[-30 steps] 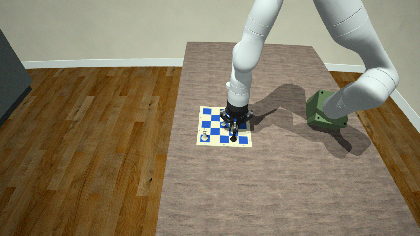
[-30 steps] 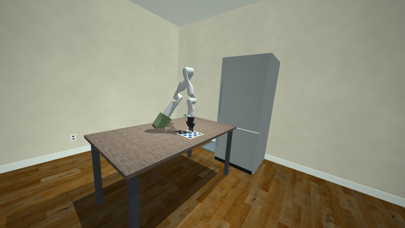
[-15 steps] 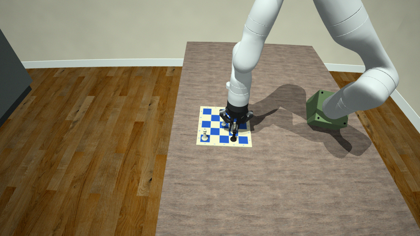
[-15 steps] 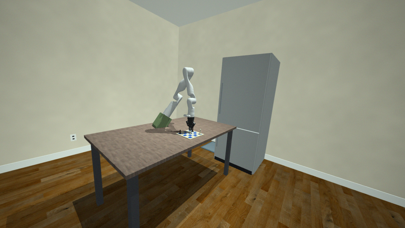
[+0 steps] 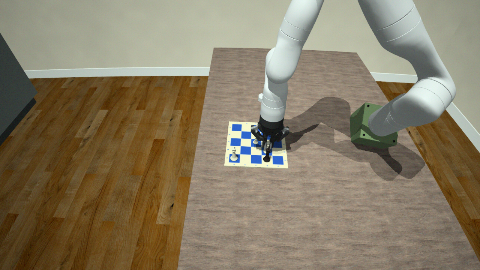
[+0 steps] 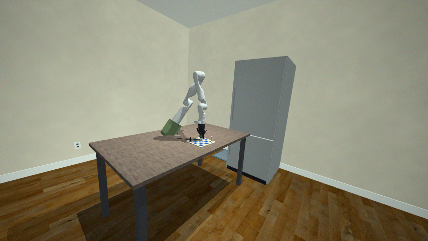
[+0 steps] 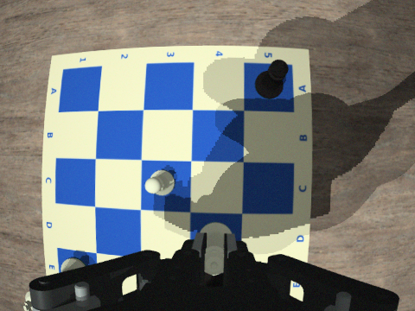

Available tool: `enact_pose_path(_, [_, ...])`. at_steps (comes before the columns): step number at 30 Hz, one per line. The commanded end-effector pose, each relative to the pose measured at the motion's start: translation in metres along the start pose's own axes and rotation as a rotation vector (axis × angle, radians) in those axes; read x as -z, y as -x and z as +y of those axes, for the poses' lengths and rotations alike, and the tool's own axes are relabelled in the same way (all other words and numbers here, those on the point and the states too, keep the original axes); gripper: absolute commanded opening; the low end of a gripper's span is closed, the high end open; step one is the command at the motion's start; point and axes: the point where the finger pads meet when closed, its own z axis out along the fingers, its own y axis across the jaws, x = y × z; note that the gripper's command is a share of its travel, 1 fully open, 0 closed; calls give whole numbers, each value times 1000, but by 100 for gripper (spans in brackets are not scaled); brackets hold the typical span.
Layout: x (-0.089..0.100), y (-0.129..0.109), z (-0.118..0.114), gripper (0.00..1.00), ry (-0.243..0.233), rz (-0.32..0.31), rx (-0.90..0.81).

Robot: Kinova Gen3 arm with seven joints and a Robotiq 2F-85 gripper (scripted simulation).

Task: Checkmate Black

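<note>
A small blue and cream chessboard [image 5: 255, 144] lies on the wooden table; it also shows in the wrist view [image 7: 179, 150]. My gripper [image 5: 267, 146] points straight down over the board and is shut on a white piece [image 7: 214, 234], over square D4 in the wrist view. A black piece [image 7: 272, 79] stands upright on A5, hidden behind the gripper in the top view [image 5: 266, 157]. A small white piece [image 7: 159, 183] stands on C3. A taller white piece [image 5: 233, 154] stands on E1, half hidden by the gripper body in the wrist view [image 7: 73, 264].
The arm's green base block [image 5: 372, 129] sits on the table to the right of the board. A grey fridge [image 6: 260, 116] stands beside the table's far end. The board lies near the table's left edge.
</note>
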Motion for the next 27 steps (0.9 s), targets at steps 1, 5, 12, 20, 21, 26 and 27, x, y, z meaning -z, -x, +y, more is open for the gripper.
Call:
enact_pose_path(1, [0, 0, 0, 8, -1, 1, 0])
enact_pose_path(5, [0, 0, 0, 16, -1, 1, 0])
enact_pose_path(12, [0, 0, 0, 41, -1, 1, 0])
enact_pose_path(20, [0, 0, 0, 41, -1, 1, 0])
enact_pose_path(21, [0, 0, 0, 41, -1, 1, 0])
enact_pose_path(26, [2, 0, 0, 41, -1, 1, 0])
enact_pose_path(27, [4, 0, 0, 41, -1, 1, 0])
